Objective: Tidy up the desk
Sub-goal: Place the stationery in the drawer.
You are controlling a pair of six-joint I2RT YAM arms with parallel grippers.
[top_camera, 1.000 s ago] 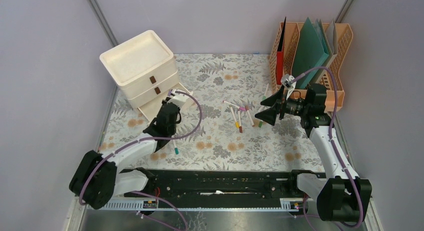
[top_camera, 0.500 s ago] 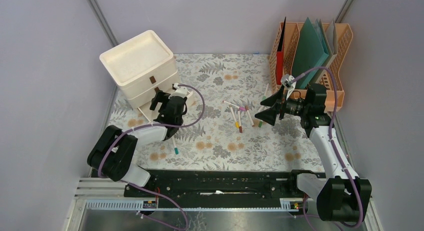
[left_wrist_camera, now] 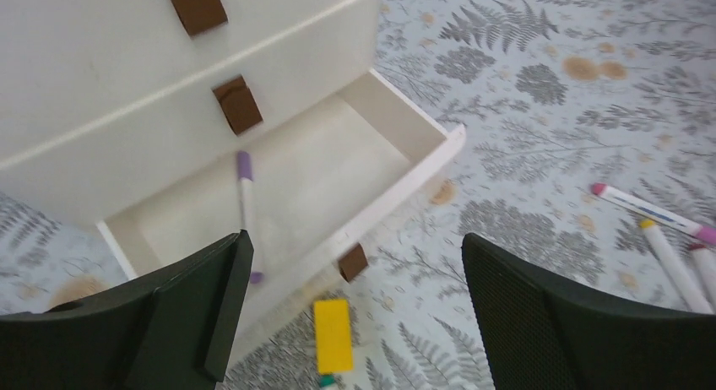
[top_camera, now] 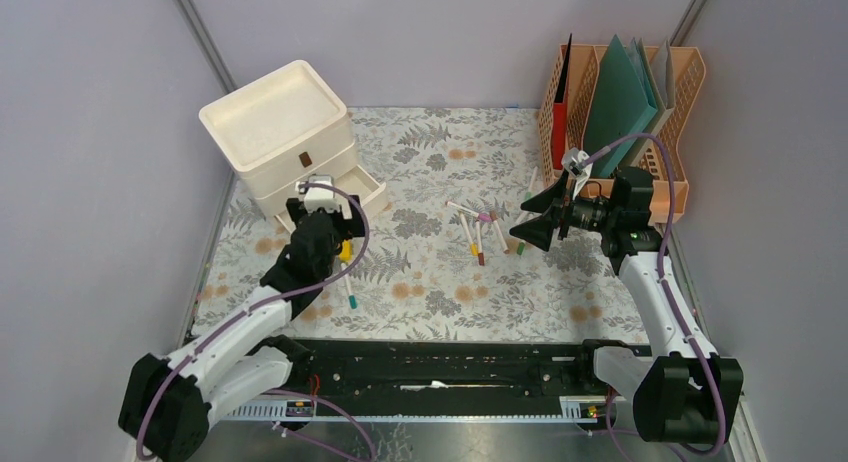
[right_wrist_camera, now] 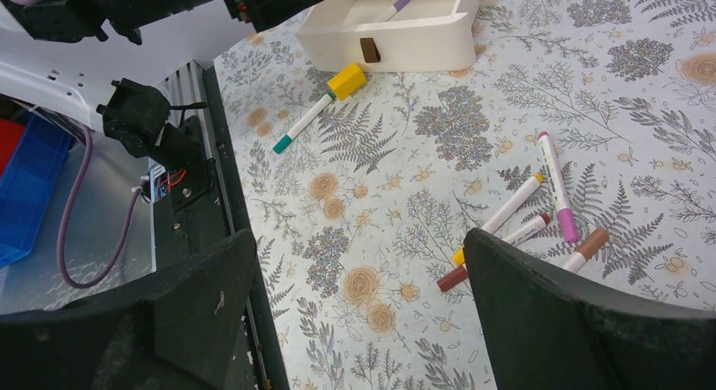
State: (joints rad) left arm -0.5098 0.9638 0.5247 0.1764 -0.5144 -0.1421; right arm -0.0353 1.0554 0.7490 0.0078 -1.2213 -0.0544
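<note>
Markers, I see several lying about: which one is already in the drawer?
The purple-capped marker: it alone lies inside the open bottom drawer. The teal-tipped marker and the loose group of markers all lie out on the desk.

Entry, as I see it on my screens: left arm point(top_camera: 235, 332) and right arm point(top_camera: 655, 292), white shell links between black joint housings. Base joints point(top_camera: 690, 397): bulky, black, rounded. Purple cables point(top_camera: 620, 142) loop loosely along each arm. Jaws: matt black, wedge-shaped, with a fine mesh texture on the inner faces.
</note>
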